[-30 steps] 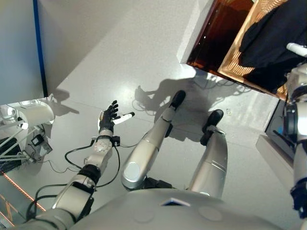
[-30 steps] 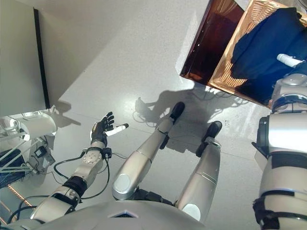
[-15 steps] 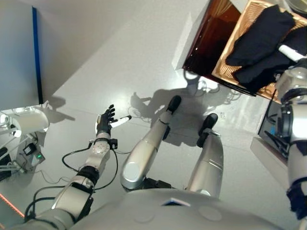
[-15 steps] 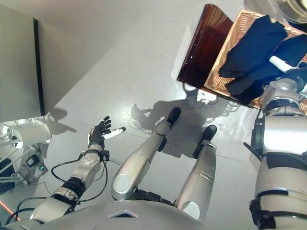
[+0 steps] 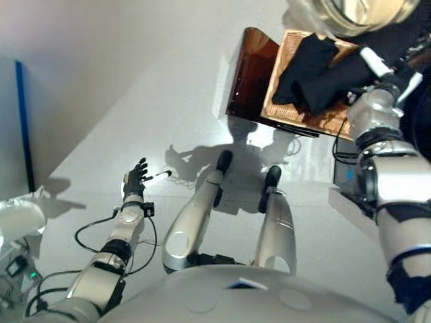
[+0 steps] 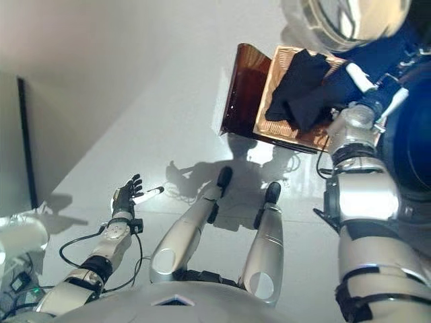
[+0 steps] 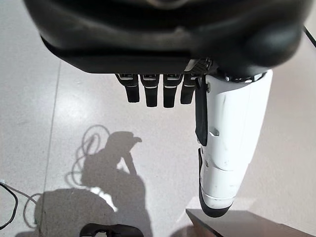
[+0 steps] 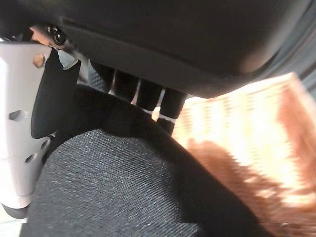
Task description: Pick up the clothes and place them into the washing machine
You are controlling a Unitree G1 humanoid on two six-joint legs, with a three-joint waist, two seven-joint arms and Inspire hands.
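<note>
Right hand (image 5: pixel 377 67) up at the far right, reaching over a woven basket (image 5: pixel 286 108). White thumb lies across the dark clothes (image 5: pixel 313 67) heaped in it. The right wrist view shows the fingers (image 8: pixel 148 101) running down behind a fold of the dark cloth (image 8: pixel 118 187), their tips hidden; cannot tell whether they grip it or only rest on it. Thumb (image 8: pixel 19 128) sits alongside the same fold.

The basket is tan wicker, set on a dark reddish-brown surface (image 5: pixel 246 81). The clothes cover much of its inside, one lobe bunched toward the near left rim, the rest running right under the hand. Bare wicker shows along the left and near edges.

Just beyond the basket, at the top edge of the head views, a round glass door (image 6: pixel 347 23) of the washing machine, close above the hand and the clothes.

Left hand (image 5: pixel 135 180) low on the left, well apart from the basket, held out over the pale floor (image 5: pixel 135 101). Fingers (image 7: pixel 155 94) straight and spread, white thumb (image 7: pixel 229 143) pointing out; holds nothing.

A dark-edged panel (image 5: pixel 25 131) stands at the far left, with a white cylindrical thing (image 5: pixel 17 222) below it.
</note>
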